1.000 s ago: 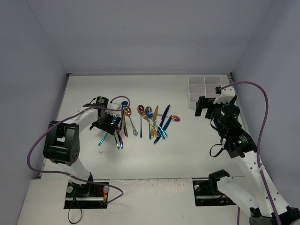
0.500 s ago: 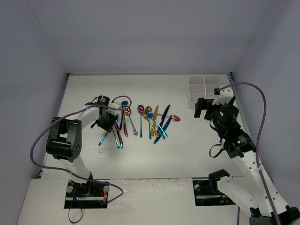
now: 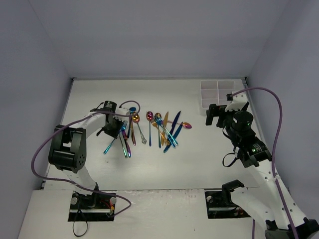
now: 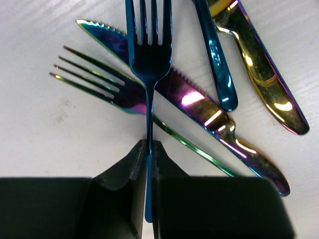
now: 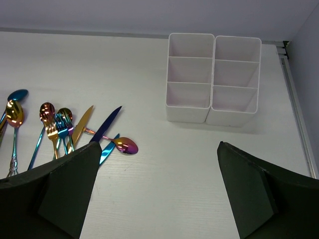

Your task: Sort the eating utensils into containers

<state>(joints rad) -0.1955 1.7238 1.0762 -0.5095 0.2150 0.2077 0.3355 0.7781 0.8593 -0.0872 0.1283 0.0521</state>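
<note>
The slim dark-blue metal fork [image 4: 148,59] is at the left side of the utensil pile [image 3: 149,130], handle clenched in the left tool [image 4: 148,149], tines over a rainbow fork [image 4: 122,94] and serrated iridescent knife [image 4: 199,102] on the white worktop [image 4: 45,134]. Best lifted straight up, I judge, to avoid dragging neighbours, then carried to the white compartment tray [image 5: 187,112], near which the right tool [image 5: 158,149] hangs released.

The black left pincer [image 4: 148,149] grips a deep-blue metal fork [image 4: 148,59]; beyond lies a rainbow-sheened serrated knife [image 4: 199,105], rightward a gold knife [image 4: 261,74], perhaps purple-edged.
</note>
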